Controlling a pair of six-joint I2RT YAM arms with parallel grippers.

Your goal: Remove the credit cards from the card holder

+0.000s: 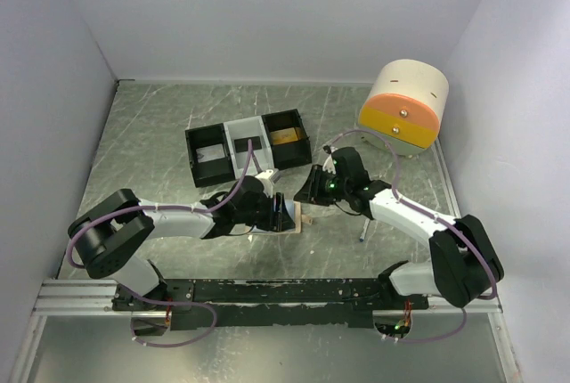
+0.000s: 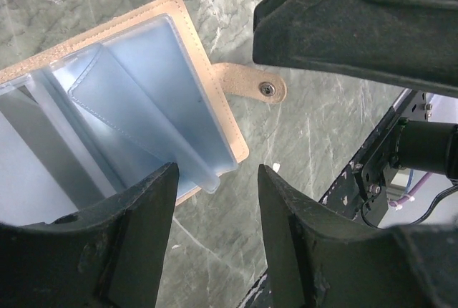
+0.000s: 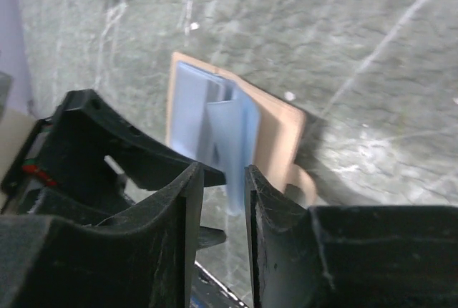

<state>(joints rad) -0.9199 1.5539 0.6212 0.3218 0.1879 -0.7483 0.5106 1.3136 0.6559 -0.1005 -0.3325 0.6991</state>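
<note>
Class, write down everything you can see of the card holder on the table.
The card holder is a flat tan wallet, leather-like with stitched edges, lying open on the grey table. Inside are pale blue plastic sleeves, one leaf standing up. A strap tab with a metal snap stud sticks out sideways. No card shows clearly. The left gripper and right gripper, both open, hover at its edge; contact is unclear.

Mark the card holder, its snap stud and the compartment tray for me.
card holder [image 2: 143, 86], left wrist view, blue inner sleeve
snap stud [image 2: 268, 89], left wrist view, stud centre
compartment tray [image 1: 229, 147], top external view, divider wall
</note>
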